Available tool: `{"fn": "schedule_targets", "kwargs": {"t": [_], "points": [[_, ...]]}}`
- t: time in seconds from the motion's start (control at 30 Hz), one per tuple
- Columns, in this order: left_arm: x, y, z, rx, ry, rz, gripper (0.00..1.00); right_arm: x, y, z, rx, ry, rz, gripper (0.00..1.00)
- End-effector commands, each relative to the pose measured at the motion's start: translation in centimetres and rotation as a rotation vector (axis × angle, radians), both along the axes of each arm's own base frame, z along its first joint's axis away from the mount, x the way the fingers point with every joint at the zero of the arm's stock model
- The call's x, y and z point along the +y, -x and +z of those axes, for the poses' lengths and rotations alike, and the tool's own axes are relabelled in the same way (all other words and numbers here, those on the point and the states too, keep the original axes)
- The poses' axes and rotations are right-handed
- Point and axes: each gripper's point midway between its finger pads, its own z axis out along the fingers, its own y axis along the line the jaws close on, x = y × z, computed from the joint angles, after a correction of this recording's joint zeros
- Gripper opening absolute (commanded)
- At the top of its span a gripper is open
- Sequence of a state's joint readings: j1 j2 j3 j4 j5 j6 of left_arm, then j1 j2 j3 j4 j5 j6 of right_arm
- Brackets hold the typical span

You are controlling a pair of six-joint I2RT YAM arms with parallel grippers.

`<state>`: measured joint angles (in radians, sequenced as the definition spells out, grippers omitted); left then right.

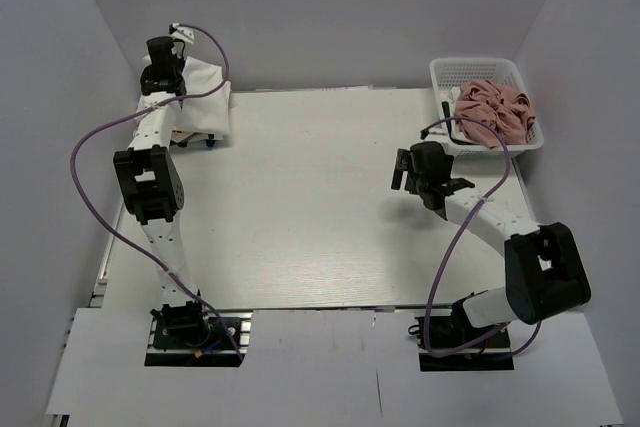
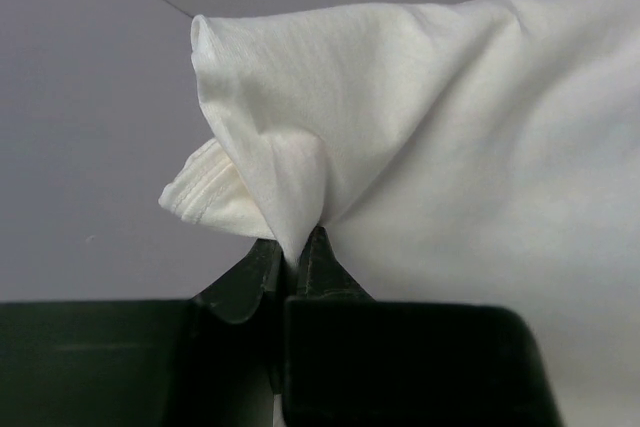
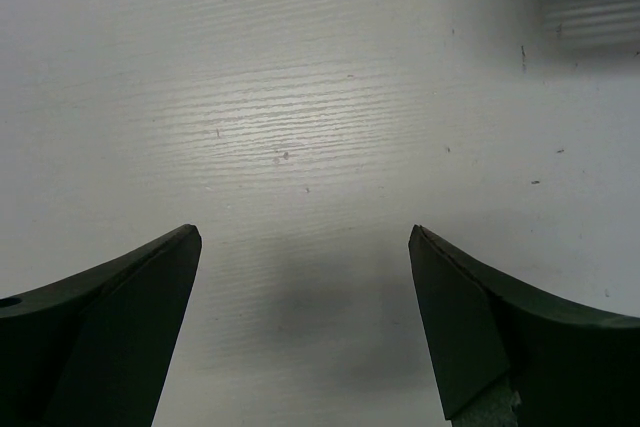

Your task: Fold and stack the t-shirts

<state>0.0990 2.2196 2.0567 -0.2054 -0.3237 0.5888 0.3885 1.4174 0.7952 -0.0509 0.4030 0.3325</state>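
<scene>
Your left tool (image 2: 297,250) is clamped on a fold of the white t-shirt (image 2: 450,147) at the tabletop's (image 1: 320,207) ten o'clock corner. Your right tool (image 3: 305,242) hangs open and empty. The pink t-shirt (image 1: 492,112) lies bunched in the basket (image 1: 476,68) at two o'clock, not yet folded.

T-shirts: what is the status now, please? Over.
Left gripper shut on white t-shirt. Right gripper open, empty, above table. Pink t-shirt in basket. Nothing in the way.
</scene>
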Motion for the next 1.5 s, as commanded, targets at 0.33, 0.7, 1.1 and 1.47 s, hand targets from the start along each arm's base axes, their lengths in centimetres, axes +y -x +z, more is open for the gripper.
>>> {"fn": "schedule_targets", "kwargs": {"t": [0.33, 0.7, 1.1, 1.47], "points": [[4.3, -1.8, 1.7, -0.113, -0.053, 0.011, 0.00, 0.1, 0.0, 2.3, -0.020, 0.007, 0.021, 0.90], [5.7, -1.9, 1.9, -0.142, -0.008, 0.015, 0.04, 2.3, -0.6, 0.6, 0.098, -0.031, 0.086, 0.90], [3.2, 1.5, 4.1, -0.187, 0.116, 0.077, 1.00, 3.1, 0.0, 4.4, -0.029, -0.135, 0.124, 0.90], [-15.0, 9.5, 8.5, -0.178, 1.068, -0.203, 1.00, 3.5, 3.7, 7.8, -0.264, -0.357, 0.139, 0.90]]}}
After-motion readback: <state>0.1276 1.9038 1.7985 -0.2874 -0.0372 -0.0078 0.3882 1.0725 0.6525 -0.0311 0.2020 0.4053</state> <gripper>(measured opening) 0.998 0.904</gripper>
